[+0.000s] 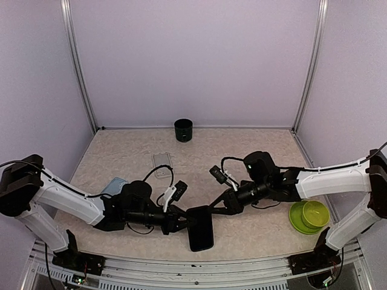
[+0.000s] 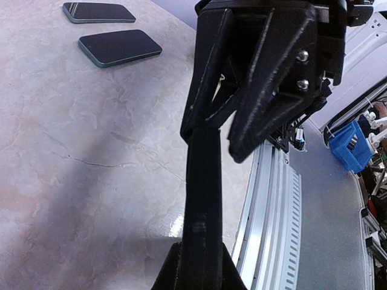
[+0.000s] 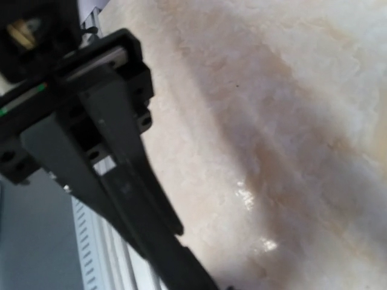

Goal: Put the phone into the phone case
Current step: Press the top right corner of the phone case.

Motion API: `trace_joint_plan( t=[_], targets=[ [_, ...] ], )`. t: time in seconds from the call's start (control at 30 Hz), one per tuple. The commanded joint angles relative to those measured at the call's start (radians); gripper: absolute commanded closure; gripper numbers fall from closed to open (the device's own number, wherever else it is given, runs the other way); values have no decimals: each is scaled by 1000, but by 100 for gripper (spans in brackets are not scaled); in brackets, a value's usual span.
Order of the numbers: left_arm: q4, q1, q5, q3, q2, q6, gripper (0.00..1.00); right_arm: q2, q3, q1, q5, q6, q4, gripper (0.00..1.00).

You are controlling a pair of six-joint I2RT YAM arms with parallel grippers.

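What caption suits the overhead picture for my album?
Two robot arms meet at a black phone near the table edge, the left jaws shut on it, a clear case behind.

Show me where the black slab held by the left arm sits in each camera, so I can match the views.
Top external: the black slab lies at bottom centre, where the two arms meet.
Left wrist: it is edge-on, running from mid-frame to the bottom edge, pinched by the fingers.
Right wrist: there are dark bars at lower left, too blurred to tell slab from fingers.
Shared landmark: the ribbed metal rail along the near edge.
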Motion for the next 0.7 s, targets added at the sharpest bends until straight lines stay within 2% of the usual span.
trace_joint_plan(
  t=[0.0, 0.23, 0.33, 0.4, 0.43, 0.53, 0.57, 0.6, 0.67],
  targets=[
    [-91, 34, -219, 22, 34, -29, 100, -70, 47, 29, -234, 40, 77, 72],
    [-58, 35, -200, 7, 11, -37, 100, -108, 43, 13, -179, 18, 23, 51],
    [-57, 34, -200, 6, -12, -43, 100, -122, 52, 12, -85, -16, -40, 43],
    [-55, 35, -203, 8, -29, -50, 100, -138, 49, 12, 14, -31, -68, 31],
    [-53, 36, -202, 8, -38, -53, 100, -147, 47, 12, 54, -39, -73, 28],
    [-48, 39, -200, 13, -61, -70, 100, -168, 31, 23, 170, -50, -95, 12],
    [-47, 38, -198, 16, -70, -74, 100, -173, 26, 31, 207, -50, -93, 10],
    [-46, 38, -199, 18, -79, -79, 100, -176, 23, 41, 243, -51, -93, 3],
    [-45, 42, -199, 23, -92, -88, 100, -173, 21, 63, 325, -50, -92, 0]
  ],
)
